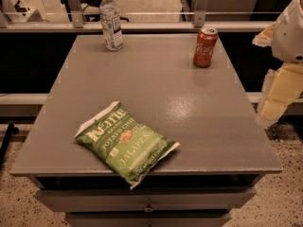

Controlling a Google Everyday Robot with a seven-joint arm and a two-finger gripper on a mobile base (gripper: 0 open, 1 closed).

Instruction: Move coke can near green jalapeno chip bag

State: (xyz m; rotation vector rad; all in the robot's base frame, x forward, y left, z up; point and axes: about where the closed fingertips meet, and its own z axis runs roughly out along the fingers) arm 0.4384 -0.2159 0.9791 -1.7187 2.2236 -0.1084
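Red coke can (205,46) stands upright across the desk (189,108) from the chip bag (127,143), ungrasped; gripper (274,103) hangs right, jaws open

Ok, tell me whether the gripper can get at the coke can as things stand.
Probably yes. The gripper hangs past the right edge of the table, and the coke can stands upright near the far right corner; nothing stands between them.

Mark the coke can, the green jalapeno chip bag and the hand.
coke can (205,47): camera view, on its red side.
green jalapeno chip bag (127,143): camera view, middle of its printed front.
hand (274,103): camera view, at the right edge, pale lower part.
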